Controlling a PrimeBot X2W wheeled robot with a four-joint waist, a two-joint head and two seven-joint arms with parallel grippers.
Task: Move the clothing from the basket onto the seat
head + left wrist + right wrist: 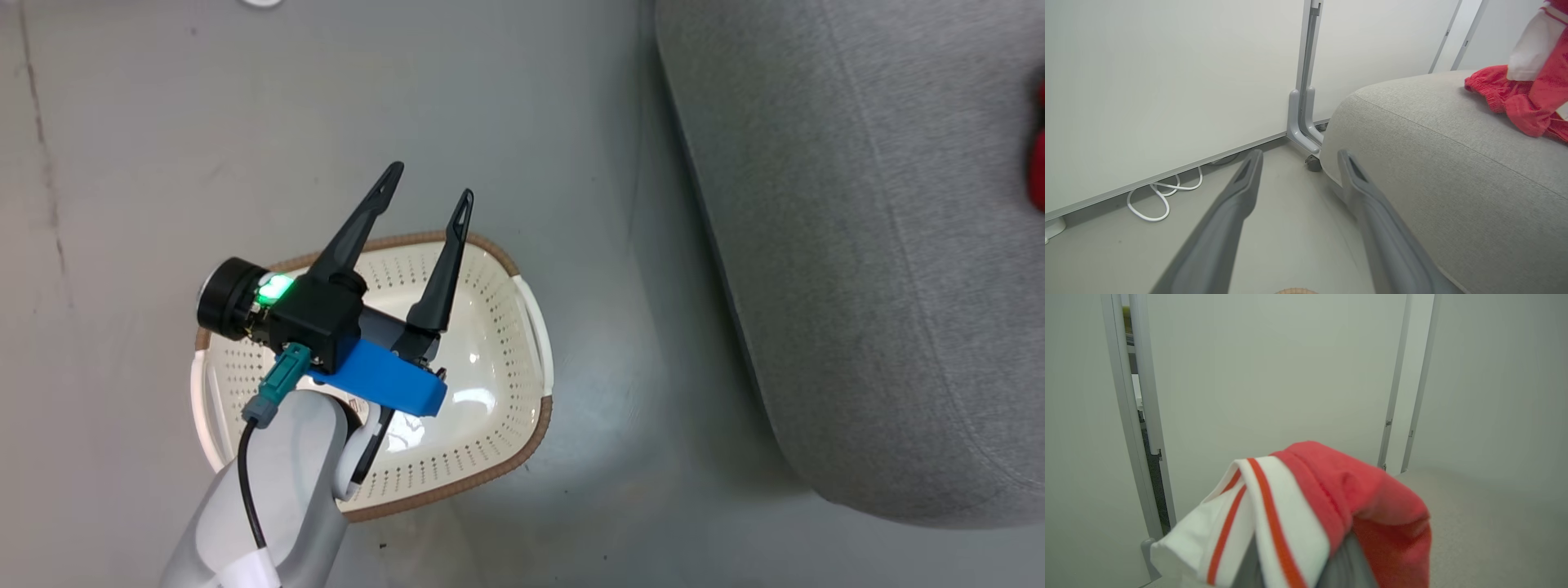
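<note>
Head view: basket beneath end effector

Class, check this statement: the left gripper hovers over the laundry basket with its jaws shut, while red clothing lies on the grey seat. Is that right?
No: the head view shows the left gripper with its jaws open, spread apart with nothing between them. The rest stands: it hovers over the laundry basket, and red clothing lies on the grey seat.
</note>
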